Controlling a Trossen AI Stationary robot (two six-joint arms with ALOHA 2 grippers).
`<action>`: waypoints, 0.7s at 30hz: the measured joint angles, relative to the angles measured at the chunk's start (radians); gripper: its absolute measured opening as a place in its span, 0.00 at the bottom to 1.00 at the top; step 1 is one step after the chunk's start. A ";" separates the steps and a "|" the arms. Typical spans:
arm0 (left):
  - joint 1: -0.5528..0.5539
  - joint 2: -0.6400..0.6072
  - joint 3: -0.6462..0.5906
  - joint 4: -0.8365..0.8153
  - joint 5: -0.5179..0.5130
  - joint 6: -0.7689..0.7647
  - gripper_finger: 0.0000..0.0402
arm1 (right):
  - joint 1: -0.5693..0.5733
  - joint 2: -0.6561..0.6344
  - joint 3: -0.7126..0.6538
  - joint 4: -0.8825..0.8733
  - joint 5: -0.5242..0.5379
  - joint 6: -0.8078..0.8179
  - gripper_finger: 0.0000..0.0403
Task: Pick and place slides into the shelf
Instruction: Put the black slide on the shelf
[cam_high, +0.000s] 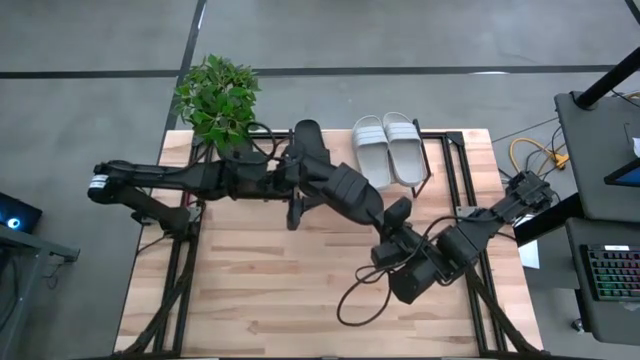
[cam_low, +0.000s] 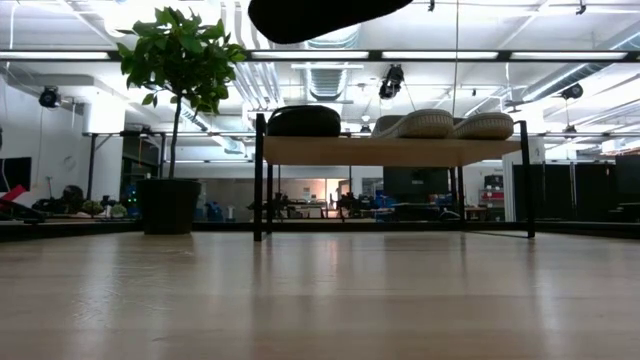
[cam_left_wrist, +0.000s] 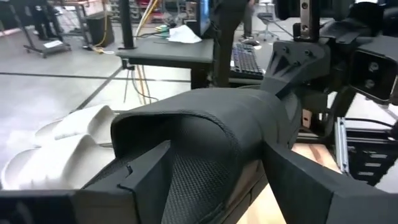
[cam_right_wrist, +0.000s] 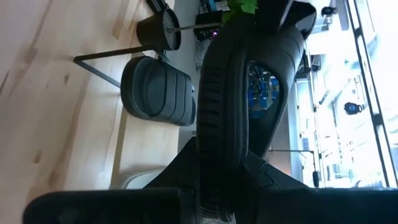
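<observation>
A matte black open-toe slide (cam_high: 352, 190) hangs in the air over the light wooden surface (cam_high: 270, 290), between the two arms and just in front of the low plank-topped shelf (cam_low: 390, 150) with its thin black frame. The left tool (cam_left_wrist: 186, 180) has its fingers spread wide around the slide's heel end; the right tool (cam_right_wrist: 214, 186) is clamped on the sole's ribbed edge. From overhead most of this slide shows between the two tools. The second black slide (cam_high: 305, 135) and the light grey-white pair (cam_high: 390, 148) lie on the shelf; the level view shows them side by side on the plank, and the lifted slide only as a dark shape cut off above. A potted green plant (cam_high: 218, 98) stands beside the shelf. No readable writing shows.
</observation>
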 joint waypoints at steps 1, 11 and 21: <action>0.001 0.002 0.002 0.001 0.006 0.001 0.56 | 0.000 0.000 0.000 0.000 0.001 0.000 0.10; 0.012 -0.010 -0.001 0.037 0.039 0.033 0.10 | -0.001 0.000 0.000 0.009 0.014 0.000 0.10; 0.011 -0.030 -0.003 0.015 0.076 0.075 0.00 | 0.000 -0.002 0.000 -0.020 0.015 0.069 0.16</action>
